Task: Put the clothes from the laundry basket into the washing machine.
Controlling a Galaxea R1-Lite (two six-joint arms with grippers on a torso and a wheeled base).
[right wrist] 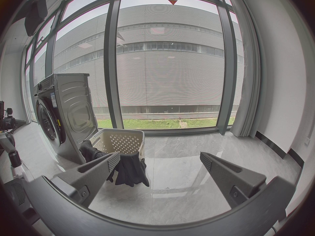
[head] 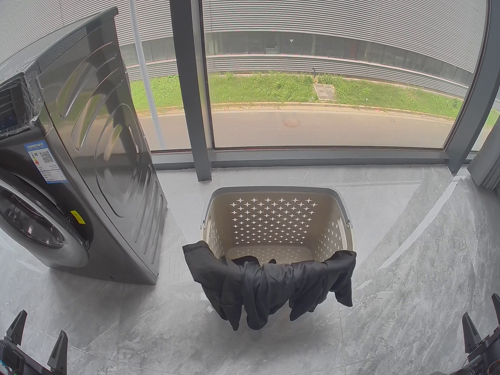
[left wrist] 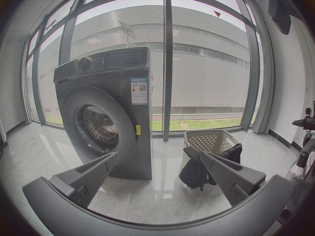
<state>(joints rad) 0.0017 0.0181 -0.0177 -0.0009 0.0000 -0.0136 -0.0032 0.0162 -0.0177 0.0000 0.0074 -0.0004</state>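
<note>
A beige laundry basket (head: 276,220) stands on the floor by the window, with a black garment (head: 265,285) draped over its near rim and hanging down outside. The dark grey washing machine (head: 99,147) stands at the left; its round door opening (left wrist: 98,125) shows the drum. My left gripper (head: 37,337) is open low at the near left, well short of the basket. At the near right my right gripper (head: 483,319) is also open and holds nothing. The wrist views show the basket (left wrist: 210,140) (right wrist: 119,141) and garment (left wrist: 197,171) (right wrist: 129,169) farther off.
A large glass window with a dark pillar (head: 190,79) lies behind the basket. A grey curtain (head: 487,165) hangs at the far right. Polished marble floor (head: 406,266) spreads around the basket and in front of the machine.
</note>
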